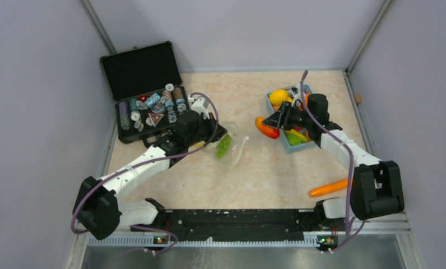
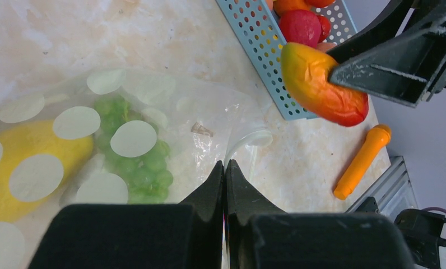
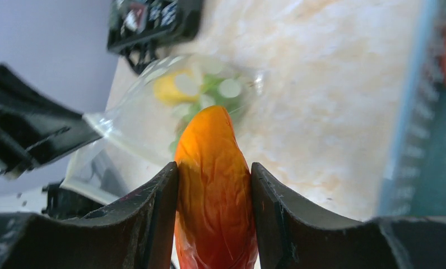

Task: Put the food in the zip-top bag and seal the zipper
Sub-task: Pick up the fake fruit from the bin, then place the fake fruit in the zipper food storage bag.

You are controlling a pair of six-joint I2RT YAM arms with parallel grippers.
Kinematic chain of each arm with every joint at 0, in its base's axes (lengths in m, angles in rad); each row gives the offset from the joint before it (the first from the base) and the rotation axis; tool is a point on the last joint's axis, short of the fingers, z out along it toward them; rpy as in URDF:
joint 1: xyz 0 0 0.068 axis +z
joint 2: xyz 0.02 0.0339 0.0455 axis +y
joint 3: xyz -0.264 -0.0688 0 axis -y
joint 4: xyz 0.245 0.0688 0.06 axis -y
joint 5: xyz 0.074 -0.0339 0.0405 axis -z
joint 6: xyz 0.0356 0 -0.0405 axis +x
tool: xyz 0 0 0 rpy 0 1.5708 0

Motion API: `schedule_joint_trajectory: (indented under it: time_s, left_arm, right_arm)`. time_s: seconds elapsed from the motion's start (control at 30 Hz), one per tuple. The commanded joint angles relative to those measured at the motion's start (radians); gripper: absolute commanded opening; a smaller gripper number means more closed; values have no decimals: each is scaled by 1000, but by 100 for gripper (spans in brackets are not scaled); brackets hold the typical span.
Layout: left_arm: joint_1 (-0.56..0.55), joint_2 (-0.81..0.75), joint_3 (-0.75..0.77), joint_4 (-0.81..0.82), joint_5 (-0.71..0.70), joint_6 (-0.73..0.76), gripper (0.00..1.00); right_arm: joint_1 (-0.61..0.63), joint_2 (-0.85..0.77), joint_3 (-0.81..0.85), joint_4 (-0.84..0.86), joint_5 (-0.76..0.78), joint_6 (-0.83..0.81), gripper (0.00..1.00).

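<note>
Marble tabletop (image 1: 265, 168): left gripper (image 2: 225, 168) pinches tight on bag (image 2: 170, 112) lip, right gripper (image 3: 214, 179) clamps mango (image 3: 208, 134). Bag gapes little, so the mango may snag and pull it free.

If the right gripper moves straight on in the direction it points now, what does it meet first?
The right gripper would probably meet the zip-top bag, lying straight ahead of the orange-red fruit in its jaws; depth is unclear.
</note>
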Motion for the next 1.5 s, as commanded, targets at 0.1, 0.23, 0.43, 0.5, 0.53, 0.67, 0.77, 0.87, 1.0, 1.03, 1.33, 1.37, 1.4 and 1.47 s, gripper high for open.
schedule_joint_trajectory:
  time_s: [0.1, 0.23, 0.43, 0.5, 0.53, 0.67, 0.77, 0.87, 1.0, 1.03, 1.33, 1.37, 1.4, 1.47]
  left_arm:
    - [-1, -37, 26, 44, -22, 0, 0]
    - [-1, -44, 22, 43, -30, -2, 0]
    - [1, -48, 27, 42, -39, 0, 0]
    - [0, -47, 26, 46, -38, -3, 0]
    - [-1, -46, 26, 46, -38, -3, 0]
    - [0, -44, 28, 46, -40, -3, 0]
    - [0, -44, 28, 57, -31, -11, 0]
    - [0, -45, 29, 83, -4, -32, 0]
    - [0, -45, 29, 138, 40, -76, 0]
    - [0, -45, 29, 150, 50, -87, 0]
    - [0, -71, -53, 340, 68, -254, 0]
    - [0, -72, -62, 356, 64, -267, 0]
    - [-1, -75, -68, 367, 60, -274, 0]
    - [0, -80, -72, 370, 48, -279, 0]
  right_arm:
    - [176, 2, 66, 29, -111, -138, 27]
    - [271, 29, 94, 26, -119, -166, 27]
    - [347, 57, 100, 86, -112, -140, 27]
    - [366, 71, 116, 54, -112, -161, 27]
    - [374, 77, 128, 31, -109, -179, 27]
    - [384, 68, 123, 57, -139, -185, 27]
    - [386, 70, 108, 99, -103, -153, 28]
    - [429, 88, 130, 79, 11, -161, 28]
    - [511, 113, 184, -5, 175, -226, 28]
    - [523, 114, 184, -3, 212, -226, 28]
    - [540, 37, 77, 181, 588, -101, 28]
    - [539, 25, 70, 205, 599, -79, 29]
    - [539, 14, 59, 239, 593, -60, 29]
    - [539, 7, 50, 295, 544, -37, 31]
